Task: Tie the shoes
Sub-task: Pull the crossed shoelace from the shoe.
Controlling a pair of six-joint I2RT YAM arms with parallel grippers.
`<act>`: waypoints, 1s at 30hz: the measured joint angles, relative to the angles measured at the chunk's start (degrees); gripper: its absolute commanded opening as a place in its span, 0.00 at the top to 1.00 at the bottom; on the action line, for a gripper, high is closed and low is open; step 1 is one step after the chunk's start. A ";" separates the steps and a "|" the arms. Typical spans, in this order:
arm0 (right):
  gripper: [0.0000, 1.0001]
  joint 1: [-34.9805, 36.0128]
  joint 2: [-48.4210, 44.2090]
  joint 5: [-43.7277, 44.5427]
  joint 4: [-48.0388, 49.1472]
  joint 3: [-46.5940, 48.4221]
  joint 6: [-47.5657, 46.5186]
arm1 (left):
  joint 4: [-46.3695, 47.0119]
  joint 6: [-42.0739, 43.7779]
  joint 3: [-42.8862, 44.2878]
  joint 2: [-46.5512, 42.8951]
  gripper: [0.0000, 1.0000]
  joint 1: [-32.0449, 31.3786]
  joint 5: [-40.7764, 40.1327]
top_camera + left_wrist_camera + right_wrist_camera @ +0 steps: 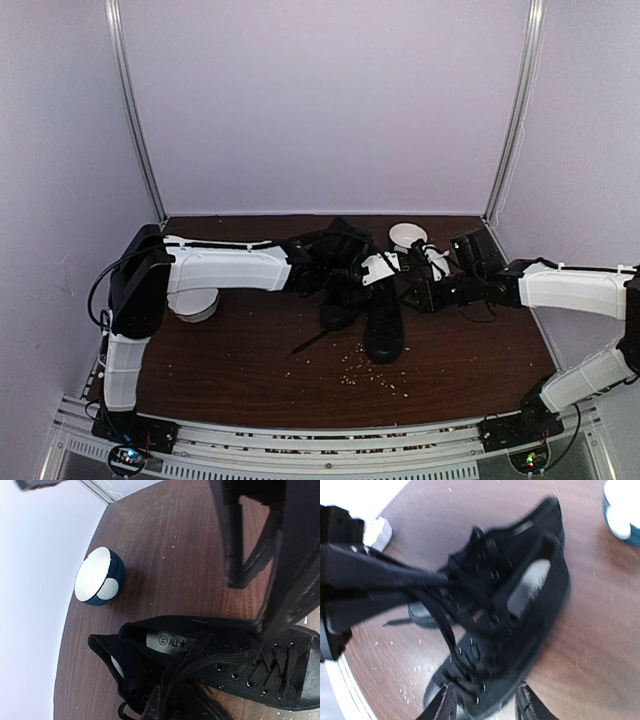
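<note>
With the shoes (372,315) side by side at the centre of the top view and no bow showing, tying looks barely begun: the left gripper (432,580) pinches loose laces (451,630) tight, while the right gripper (482,707) hangs half open, empty.

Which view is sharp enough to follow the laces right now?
Left wrist: sharp, laces readable. Right wrist: motion-blurred, the shoes smear. Top external: the black shoes merge into one dark mass, laces hardly separable.
</note>
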 measured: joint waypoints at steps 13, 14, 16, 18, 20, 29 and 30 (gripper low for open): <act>0.58 -0.02 8.50 -10.23 21.44 -3.52 0.35 | 0.04 -2.36 -0.02 -0.07 1.00 0.96 1.33; 0.59 -0.02 9.09 -10.36 22.08 -3.61 0.35 | 0.04 -2.43 0.00 -0.07 1.00 0.96 1.38; 0.61 -0.02 9.97 -10.38 23.06 -3.91 0.33 | 0.07 -2.47 -0.02 -0.07 1.00 0.98 1.46; 0.65 -0.02 10.58 -10.23 23.80 -4.22 0.33 | 0.09 -2.51 -0.02 -0.09 1.00 1.03 1.57; 0.73 -0.02 11.26 -9.94 24.24 -4.37 0.26 | 0.09 -2.64 -0.02 -0.15 1.00 1.11 1.66; 1.00 -0.02 11.21 -9.09 23.87 -5.22 0.33 | 0.28 -2.71 -0.02 -0.22 1.00 1.46 2.25; 1.00 -0.02 10.60 -9.07 23.39 -5.62 0.37 | 0.31 -2.73 -0.02 -0.26 1.00 1.51 2.40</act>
